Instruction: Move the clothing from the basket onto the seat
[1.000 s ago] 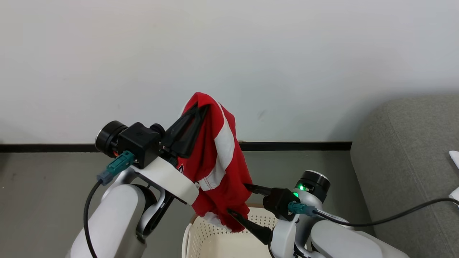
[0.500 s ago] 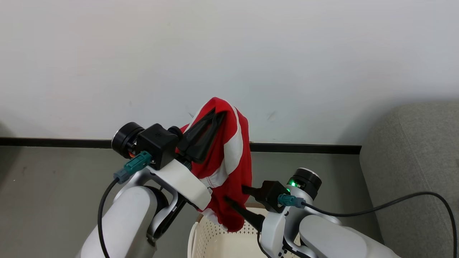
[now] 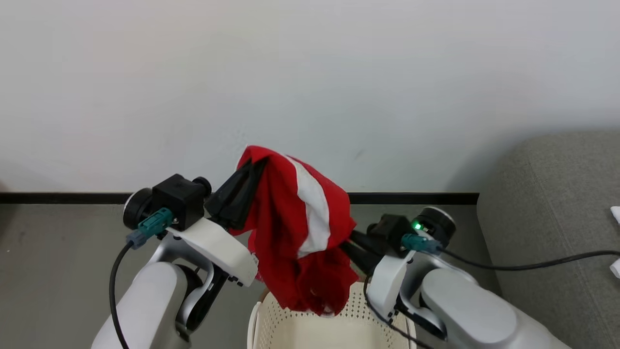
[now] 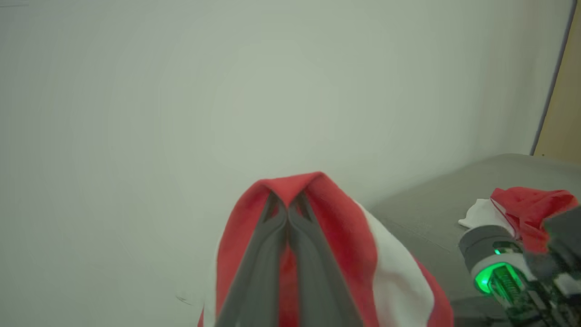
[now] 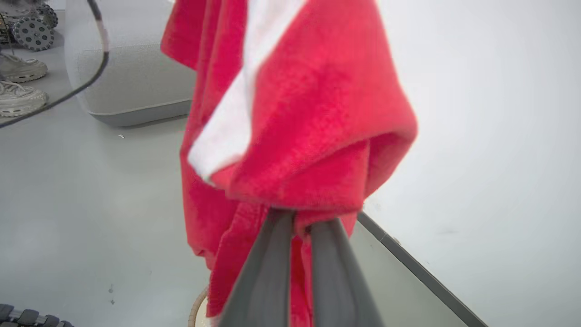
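Between our left fingers: the left gripper [image 4: 287,206] is pinched tight on the top fold of the red garment [image 3: 295,232], and the cloth drapes over both fingertips.
At our right fingers: the right gripper [image 5: 302,218] is closed, almost finger to finger, on a lower fold of the same garment, beside the left gripper and lower than it.
Between the two grippers: the garment hangs slack with its white stripe showing.
Directly beneath the grippers: the basket [image 3: 271,329]. The hem hangs at its rim, and we cannot tell whether it touches.
Out past the right gripper: the seat [image 3: 547,203], well apart, with a second red piece [image 4: 526,209] lying on it.
Step in hand: we judge this to be the carry, with the garment lifted out but not yet delivered.
Next move calls for: opening the left gripper, then swinging the right arm alone toward the seat, holding its pinch, lifting the hem clear of the rim, and opening the right gripper only once the cloth is over the cushion.
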Available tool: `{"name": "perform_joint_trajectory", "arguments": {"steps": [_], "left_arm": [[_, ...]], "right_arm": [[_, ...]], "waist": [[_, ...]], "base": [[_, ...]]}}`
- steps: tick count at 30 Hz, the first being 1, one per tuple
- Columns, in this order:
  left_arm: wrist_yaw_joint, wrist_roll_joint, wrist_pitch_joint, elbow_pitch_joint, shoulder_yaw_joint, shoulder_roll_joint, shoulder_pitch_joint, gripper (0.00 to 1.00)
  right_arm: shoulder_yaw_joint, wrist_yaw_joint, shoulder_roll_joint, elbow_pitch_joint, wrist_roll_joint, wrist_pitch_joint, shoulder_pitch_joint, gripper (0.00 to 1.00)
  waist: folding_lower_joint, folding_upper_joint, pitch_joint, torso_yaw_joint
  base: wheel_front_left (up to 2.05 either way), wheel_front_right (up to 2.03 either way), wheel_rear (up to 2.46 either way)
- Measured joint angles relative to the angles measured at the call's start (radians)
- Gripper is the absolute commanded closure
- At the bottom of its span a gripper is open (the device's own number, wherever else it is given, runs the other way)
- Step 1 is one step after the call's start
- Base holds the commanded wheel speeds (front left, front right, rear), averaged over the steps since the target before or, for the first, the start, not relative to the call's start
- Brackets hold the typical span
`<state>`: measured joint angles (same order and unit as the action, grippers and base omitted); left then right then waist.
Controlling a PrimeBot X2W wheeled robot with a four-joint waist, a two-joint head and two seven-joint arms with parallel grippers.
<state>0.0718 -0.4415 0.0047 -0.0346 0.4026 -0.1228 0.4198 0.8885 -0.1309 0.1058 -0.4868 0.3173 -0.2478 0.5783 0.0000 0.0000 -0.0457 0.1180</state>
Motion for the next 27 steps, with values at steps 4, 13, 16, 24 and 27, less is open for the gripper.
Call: {"name": "perform_joint_trajectory", "arguments": {"steps": [4, 13, 16, 24, 27], "left_arm": [[0.0, -0.013, 0.0, -0.026, -0.009, -0.007, -0.036, 1.0], [0.0, -0.027, -0.006, -0.066, -0.014, -0.007, -0.091, 0.0], [0.0, -0.033, -0.016, -0.072, -0.014, -0.008, -0.104, 0.0], [0.003, -0.044, -0.055, -0.072, 0.009, -0.001, -0.134, 0.0], [0.007, -0.044, -0.07, -0.065, 0.026, 0.008, -0.146, 0.0]], "right_arm": [[-0.09, 0.0, 0.036, 0.032, 0.005, 0.0, -0.004, 1.0], [-0.283, 0.0, 0.098, 0.125, 0.003, 0.0, -0.043, 1.0], [-0.331, 0.0, 0.117, 0.145, -0.002, 0.0, -0.044, 1.0], [-0.547, 0.0, 0.195, 0.228, -0.043, 0.0, -0.124, 1.0], [-0.624, 0.0, 0.217, 0.252, -0.061, 0.0, -0.172, 1.0]], "waist": [[0.0, 0.0, 0.001, -0.016], [0.0, 0.0, 0.003, -0.056], [0.0, 0.0, 0.004, -0.066], [0.0, 0.0, 0.004, -0.108], [0.0, 0.0, 0.003, -0.123]], "base": [[0.0, 0.0, 0.0], [0.0, 0.0, 0.0], [0.0, 0.0, 0.0], [0.0, 0.0, 0.0], [0.0, 0.0, 0.0]]}}
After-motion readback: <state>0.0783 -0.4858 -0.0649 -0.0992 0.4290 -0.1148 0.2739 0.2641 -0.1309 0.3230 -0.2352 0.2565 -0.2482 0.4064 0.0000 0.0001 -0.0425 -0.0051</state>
